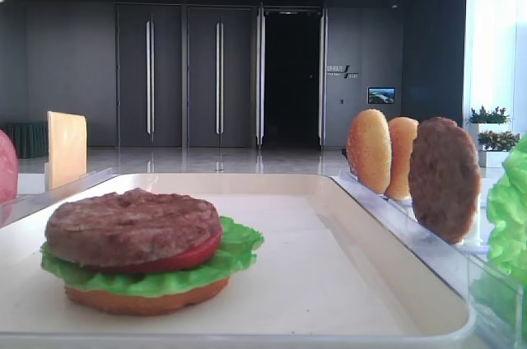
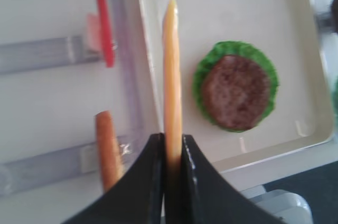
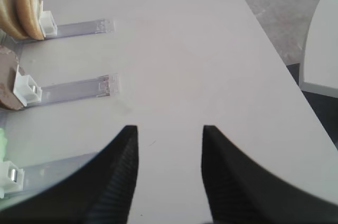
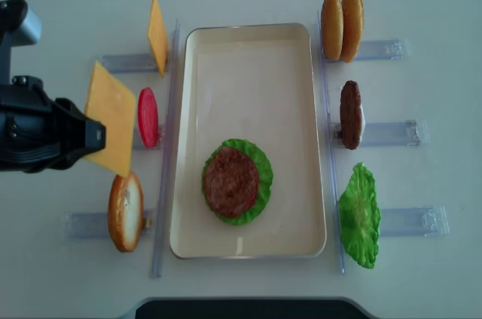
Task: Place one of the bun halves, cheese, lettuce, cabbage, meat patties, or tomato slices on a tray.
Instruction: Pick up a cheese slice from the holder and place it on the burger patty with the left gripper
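Observation:
My left gripper [image 4: 94, 135] is shut on a pale yellow-orange cheese slice [image 4: 111, 117], held left of the tray and above the racks. In the left wrist view the cheese [image 2: 170, 65] stands edge-on between the fingertips. The cream tray [image 4: 248, 41] carries a stack of bun half, lettuce, tomato slice and meat patty [image 4: 230, 181]. My right gripper [image 3: 169, 129] is open over bare table, with nothing between its fingers. It does not show in the overhead view.
Clear racks flank the tray. The left ones hold a second cheese slice [image 4: 157, 35], a tomato slice [image 4: 147, 116] and a bun half [image 4: 126, 211]. The right ones hold two bun halves [image 4: 341, 25], a patty [image 4: 350, 114] and lettuce [image 4: 359, 215].

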You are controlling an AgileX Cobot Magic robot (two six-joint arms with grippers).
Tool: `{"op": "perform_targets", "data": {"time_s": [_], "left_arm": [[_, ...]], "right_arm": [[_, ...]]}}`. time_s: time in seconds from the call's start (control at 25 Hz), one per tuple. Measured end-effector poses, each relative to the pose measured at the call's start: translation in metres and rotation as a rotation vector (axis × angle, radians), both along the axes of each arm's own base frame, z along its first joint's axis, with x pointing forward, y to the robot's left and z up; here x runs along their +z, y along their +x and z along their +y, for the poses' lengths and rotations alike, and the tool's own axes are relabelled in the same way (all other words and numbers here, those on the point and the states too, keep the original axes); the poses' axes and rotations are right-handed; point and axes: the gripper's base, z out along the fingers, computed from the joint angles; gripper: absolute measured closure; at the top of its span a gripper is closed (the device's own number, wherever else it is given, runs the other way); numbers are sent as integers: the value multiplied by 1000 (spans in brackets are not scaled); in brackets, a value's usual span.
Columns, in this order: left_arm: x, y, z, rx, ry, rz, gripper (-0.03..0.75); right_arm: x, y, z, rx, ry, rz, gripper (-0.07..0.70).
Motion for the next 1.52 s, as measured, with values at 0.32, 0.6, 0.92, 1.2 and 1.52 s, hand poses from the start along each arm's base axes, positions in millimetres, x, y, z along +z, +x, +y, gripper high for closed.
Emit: {"op": "perform_targets", "data": {"time_s": [0.32, 0.6, 0.92, 1.2, 1.52], "left_arm": [[-28, 14, -44, -240, -388, 6, 679], [-47, 22, -47, -230, -647, -34, 679], [-60, 16, -16, -193, -857, -26, 679], [-61, 12, -15, -243, -837, -7, 679], [-69, 8, -15, -252, -809, 28, 679]], "right_arm": [[0, 0, 0, 0, 0, 0, 352], [0, 0, 0, 0, 0, 0, 352], [0, 0, 0, 0, 0, 0, 352], [0, 0, 0, 0, 0, 0, 352], [0, 0, 0, 0, 1, 0, 352]]}}
